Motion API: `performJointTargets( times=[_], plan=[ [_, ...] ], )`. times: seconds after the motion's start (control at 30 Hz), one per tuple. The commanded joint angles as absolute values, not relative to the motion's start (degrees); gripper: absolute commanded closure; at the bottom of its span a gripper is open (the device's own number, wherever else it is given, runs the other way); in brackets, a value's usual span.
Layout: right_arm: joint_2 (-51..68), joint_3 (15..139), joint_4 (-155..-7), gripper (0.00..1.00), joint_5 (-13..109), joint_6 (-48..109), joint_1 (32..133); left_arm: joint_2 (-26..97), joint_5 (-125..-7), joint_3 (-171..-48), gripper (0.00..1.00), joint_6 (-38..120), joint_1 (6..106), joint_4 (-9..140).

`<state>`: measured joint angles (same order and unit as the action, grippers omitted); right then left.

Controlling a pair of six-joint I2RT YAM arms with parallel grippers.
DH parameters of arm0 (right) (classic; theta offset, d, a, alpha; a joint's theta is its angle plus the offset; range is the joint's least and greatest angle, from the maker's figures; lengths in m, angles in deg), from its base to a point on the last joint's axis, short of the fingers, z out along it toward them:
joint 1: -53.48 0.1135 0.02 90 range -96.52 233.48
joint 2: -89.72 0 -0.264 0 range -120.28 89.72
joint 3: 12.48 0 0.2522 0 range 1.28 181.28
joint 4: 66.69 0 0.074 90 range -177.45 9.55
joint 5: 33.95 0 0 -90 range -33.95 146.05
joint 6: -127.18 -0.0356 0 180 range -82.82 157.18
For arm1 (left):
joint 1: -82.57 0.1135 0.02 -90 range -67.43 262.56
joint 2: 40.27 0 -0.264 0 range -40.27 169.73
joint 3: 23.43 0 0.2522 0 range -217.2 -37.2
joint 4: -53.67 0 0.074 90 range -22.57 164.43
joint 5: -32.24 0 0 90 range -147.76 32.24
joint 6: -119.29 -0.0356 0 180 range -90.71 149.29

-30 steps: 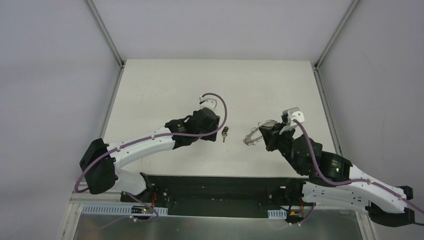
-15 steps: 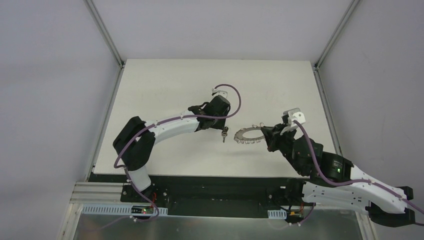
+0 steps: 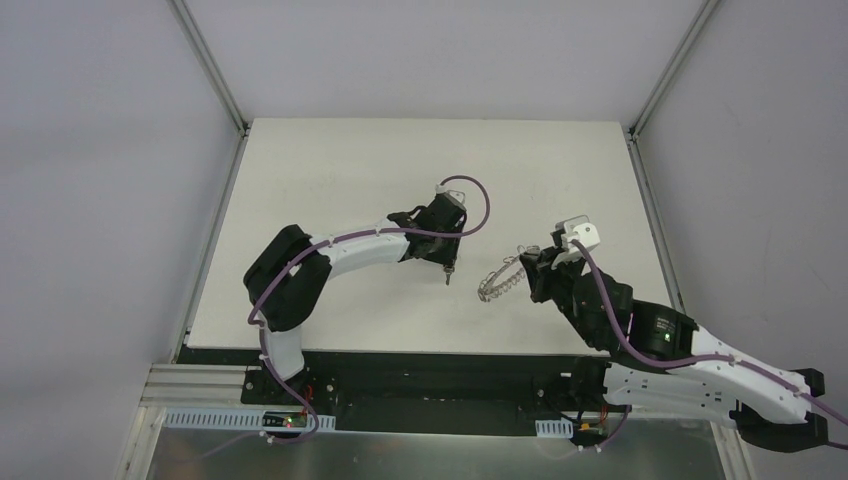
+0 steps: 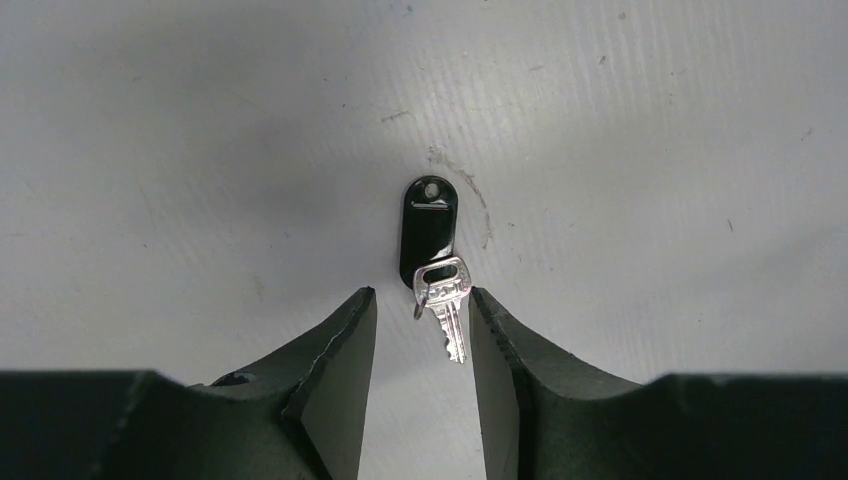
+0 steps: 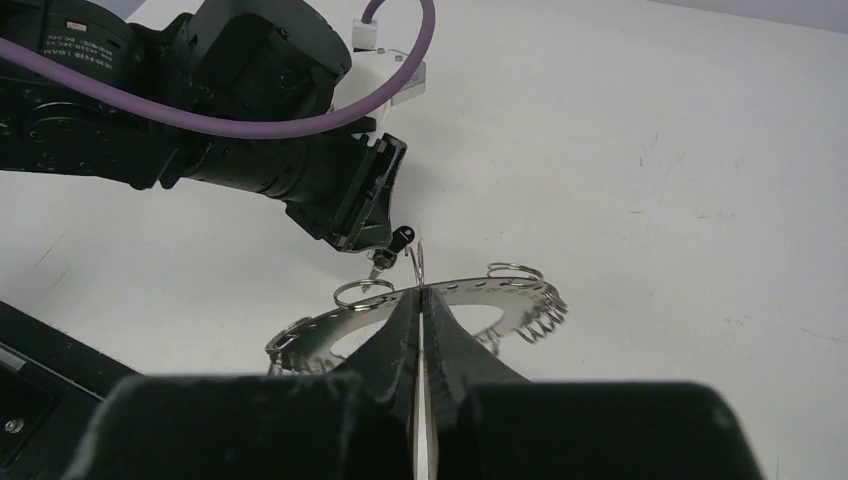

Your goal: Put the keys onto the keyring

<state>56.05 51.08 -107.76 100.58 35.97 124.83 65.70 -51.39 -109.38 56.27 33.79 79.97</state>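
As your left gripper (image 4: 420,297) hung low over the table (image 4: 650,150), its jaws stood apart, and the keys (image 4: 430,255), a black tag with one small silver key, lay flat on the table in the gap. Your right gripper (image 5: 421,294) was clamped tight on the rim of the keyring (image 5: 470,292), holding it up, tilted, just beside the keys.

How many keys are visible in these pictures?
1. The silver key, with its black tag, lies on the table between the jaws of the open left gripper. The keyring in the shut right gripper shows no key; part is hidden.
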Motion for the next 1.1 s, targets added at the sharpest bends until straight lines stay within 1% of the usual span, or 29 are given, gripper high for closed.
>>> performJointTargets(
  times=[0.0,0.13,0.43,0.7,0.87,1.07],
  plan=[
    [55.28,53.24,-105.43,1.0,100.93,36.76,124.8,66.17,-53.58,-110.48,0.63,56.62,33.75,78.38],
    [55.06,53.57,-105.39,1.0,100.66,36.72,124.8,67.24,-54.57,-110.68,0.66,56.39,33.76,78.37],
    [54.32,53.96,-105.5,1.0,100.41,36.74,124.69,67.01,-54.9,-108.69,0.67,56.1,34.29,78.35],
    [53.64,54.46,-105.5,1.0,100.25,36.81,124.76,68.22,-55.12,-108.15,0.73,55.92,34.67,78.42],
    [53.11,54.67,-105.47,1.0,100.17,36.83,124.76,68.09,-55.23,-107.78,0.75,56.01,34.87,78.42],
    [53.07,54.92,-105.42,1.0,100.22,36.84,124.67,68.48,-55.61,-107.6,0.81,56.13,34.99,78.35]
  ],
)
